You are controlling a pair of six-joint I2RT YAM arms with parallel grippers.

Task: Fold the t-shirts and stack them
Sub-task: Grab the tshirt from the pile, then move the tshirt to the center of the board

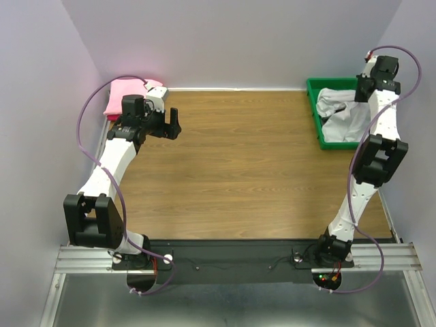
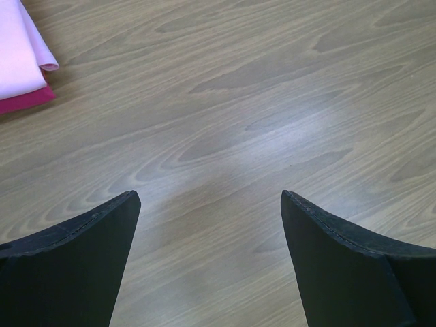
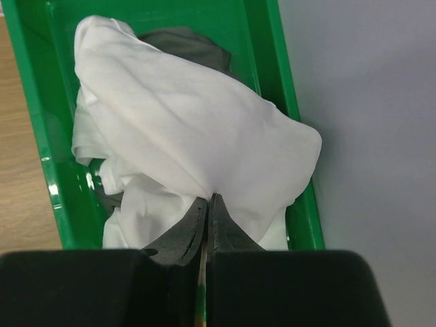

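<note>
We see the right gripper (image 3: pixel 208 212) pinched onto a fold of the white shirt (image 3: pixel 177 122), which lies heaped in the green bin (image 3: pixel 48 157). The left gripper (image 2: pixel 211 204) hangs spread wide over the table (image 2: pixel 272 102), near the folded pink shirts (image 2: pixel 17 54).

Your right gripper (image 3: pixel 210 208) sits low in frame, fingers pressed together on a fold of the white t-shirt (image 3: pixel 184 129). The shirt lies bunched in the green bin (image 3: pixel 289 88), over a grey garment (image 3: pixel 184 39). Wood table (image 3: pixel 17 204) left of the bin; pale wall (image 3: pixel 368 122) right.
</note>
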